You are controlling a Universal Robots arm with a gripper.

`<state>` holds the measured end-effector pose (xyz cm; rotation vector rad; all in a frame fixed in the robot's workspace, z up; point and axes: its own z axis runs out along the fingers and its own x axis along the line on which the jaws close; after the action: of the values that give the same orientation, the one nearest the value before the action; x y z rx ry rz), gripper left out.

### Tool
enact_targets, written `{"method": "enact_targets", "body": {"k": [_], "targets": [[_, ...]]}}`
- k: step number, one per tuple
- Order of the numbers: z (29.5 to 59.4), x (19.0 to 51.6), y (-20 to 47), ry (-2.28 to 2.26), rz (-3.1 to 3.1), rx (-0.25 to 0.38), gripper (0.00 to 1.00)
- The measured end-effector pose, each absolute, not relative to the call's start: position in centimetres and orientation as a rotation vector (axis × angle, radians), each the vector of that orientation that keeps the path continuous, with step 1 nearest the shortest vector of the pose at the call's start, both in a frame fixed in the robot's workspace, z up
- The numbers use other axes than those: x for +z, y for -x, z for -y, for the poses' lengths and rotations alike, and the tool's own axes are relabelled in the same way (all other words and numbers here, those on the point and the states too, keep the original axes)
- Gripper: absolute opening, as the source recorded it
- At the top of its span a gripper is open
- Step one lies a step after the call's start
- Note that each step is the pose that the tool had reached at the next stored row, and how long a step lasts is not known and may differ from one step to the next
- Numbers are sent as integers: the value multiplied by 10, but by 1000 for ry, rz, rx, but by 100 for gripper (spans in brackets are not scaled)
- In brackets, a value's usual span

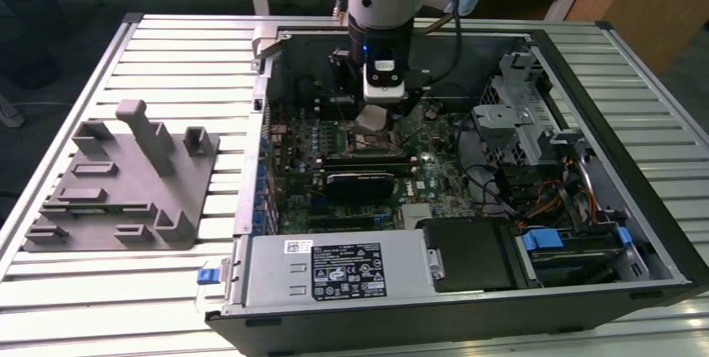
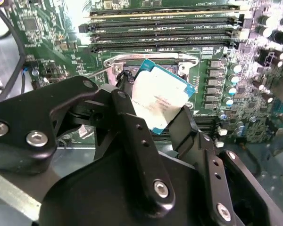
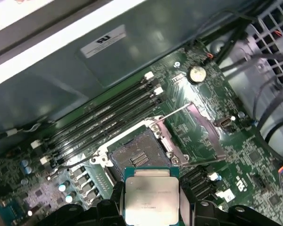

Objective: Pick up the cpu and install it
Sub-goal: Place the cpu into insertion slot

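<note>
Placement over the socket (image 3: 139,157) is the step in hand, judging from how things lie. The tool (image 2: 155,113) pinches the cpu (image 3: 152,200) by two opposite edges, one finger (image 2: 132,127) on each side and the metal top facing up. The chip hangs clear above the board (image 1: 434,166) inside the case (image 1: 620,166), near the case's far edge in the exterior view. It is just beside the socket and not yet over it.

The socket stands open with its contact field bare. Its lever (image 3: 172,113) is swung up and the load frame (image 3: 203,134) is folded away off one end of the socket, along the direction the memory slots (image 3: 104,117) run.

In both wrist views the chip's edges run at an angle to the socket's edges. So the work probably calls for turning the chip until the two squares match, and then centring it. It should stay level, since a low corner could catch the contacts. Any correction is best made in the air, because dragging across the field could bend the contacts. The raised lever sits close to the path and needs a clear margin. I cannot tell from these views whether the chip's marked corner matches the socket's.
</note>
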<state>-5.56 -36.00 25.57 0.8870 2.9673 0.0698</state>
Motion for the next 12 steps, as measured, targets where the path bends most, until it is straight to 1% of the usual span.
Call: {"method": "enact_targets", "body": {"k": [12], "targets": [[360,254,56,-1218,-2842,62,55]]}}
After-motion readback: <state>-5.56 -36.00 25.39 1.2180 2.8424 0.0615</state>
